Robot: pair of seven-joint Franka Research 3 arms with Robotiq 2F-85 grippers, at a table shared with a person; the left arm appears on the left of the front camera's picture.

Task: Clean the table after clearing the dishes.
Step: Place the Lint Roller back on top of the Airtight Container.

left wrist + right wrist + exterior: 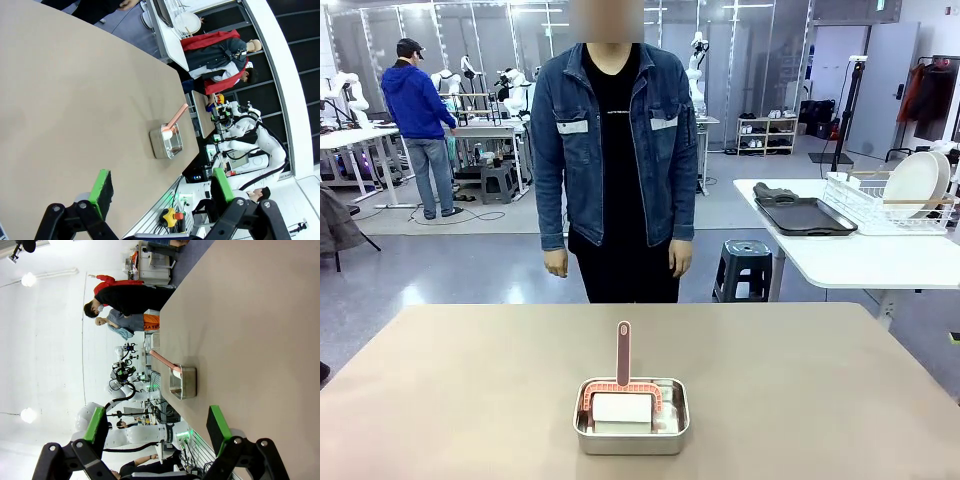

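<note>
Sitting near the desk (470,380) front edge, steel pan (631,428) holds pink-handled brush (623,352); left tool (162,187) and right tool (157,425) both gape wide, empty.

A pan (631,418) sits on the table's (820,380) near edge, a person (615,160) standing behind.

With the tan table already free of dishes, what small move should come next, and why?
Probably one arm should reach for the pink handle standing up from the steel pan near the robot's edge of the table. The white plates already sit in a rack on the side table, so wiping remains. Both the left gripper and the right gripper are open and empty.
</note>
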